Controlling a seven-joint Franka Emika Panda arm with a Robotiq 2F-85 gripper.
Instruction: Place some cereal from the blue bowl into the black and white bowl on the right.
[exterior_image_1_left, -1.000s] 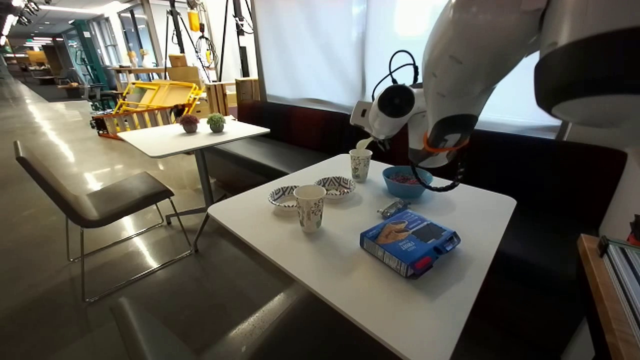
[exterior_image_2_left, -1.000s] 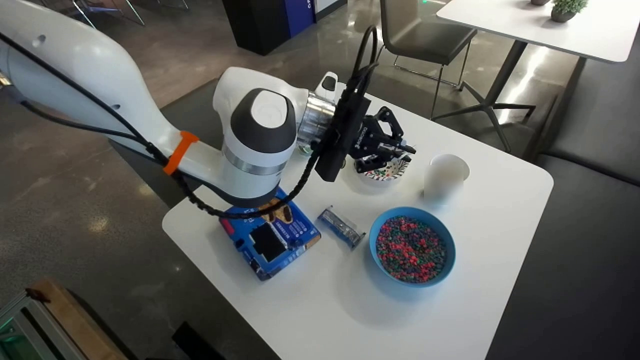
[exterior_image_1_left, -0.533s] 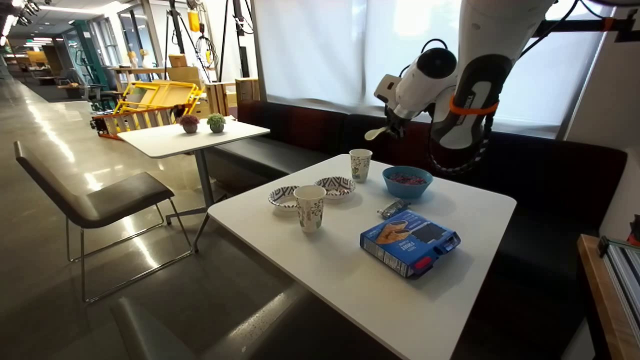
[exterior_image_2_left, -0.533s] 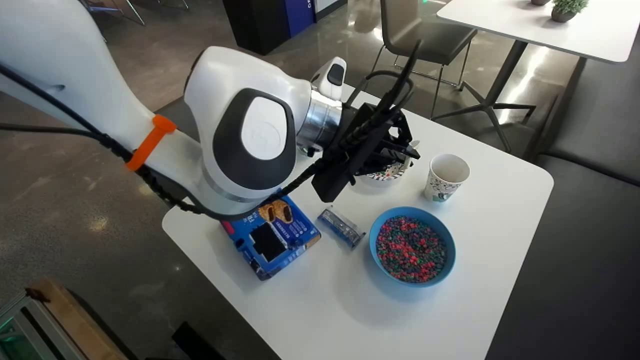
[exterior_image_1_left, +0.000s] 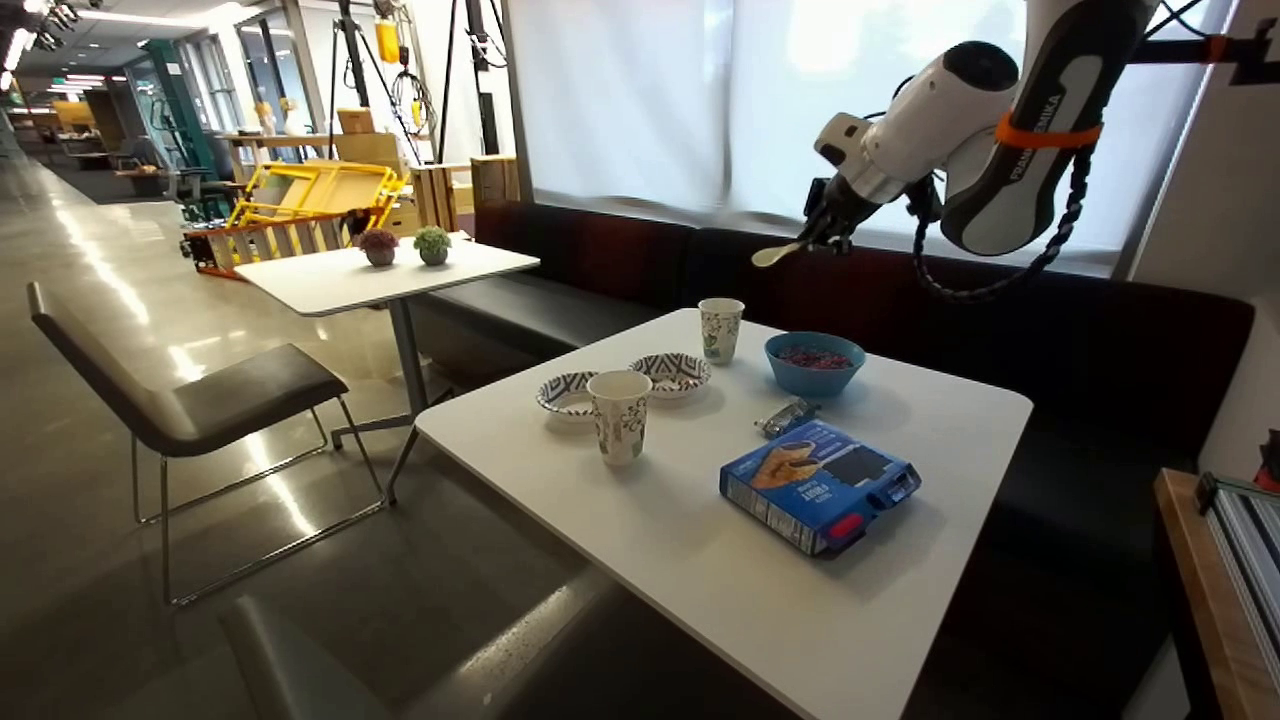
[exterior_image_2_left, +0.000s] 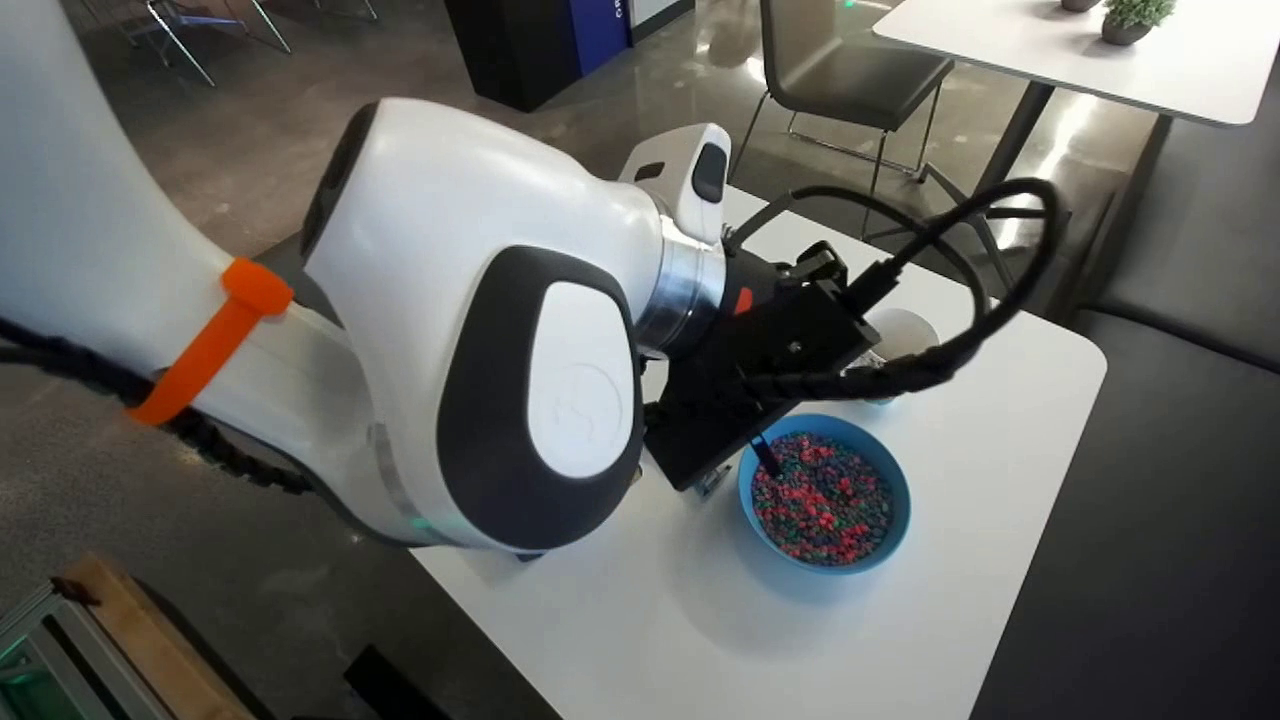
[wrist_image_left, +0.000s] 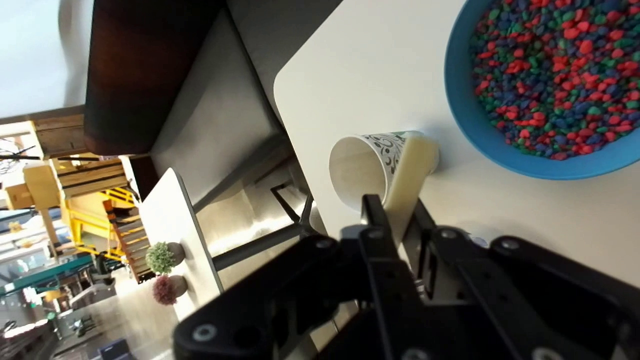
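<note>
While the jaws clamp a pale spoon (exterior_image_1_left: 775, 257) above the counter (exterior_image_1_left: 680, 525), the blue bowl (exterior_image_1_left: 815, 380) — filled with multicoloured cereal (exterior_image_2_left: 825, 500) — stands toward the edge beside the dark bench (exterior_image_2_left: 1170, 440); two black and white bowls (exterior_image_1_left: 668, 363) sit near the edge facing the potted plants (exterior_image_1_left: 433, 246).

In an exterior view the pincer (exterior_image_1_left: 812, 237) grips a pale spoon (exterior_image_1_left: 772, 257), held higher than everything on the table (exterior_image_1_left: 690, 520). A blue bowl (exterior_image_1_left: 815, 380) holds reddish cereal (exterior_image_1_left: 812, 357) near a patterned cup (exterior_image_1_left: 720, 335). A second cup (exterior_image_1_left: 621, 428) partly hides a black and white bowl (exterior_image_1_left: 668, 366) containing bits (exterior_image_1_left: 684, 383) and a matching bowl (exterior_image_1_left: 564, 386). A silvery packet (exterior_image_1_left: 788, 417) lies just beside a blue box (exterior_image_1_left: 815, 490).
</note>
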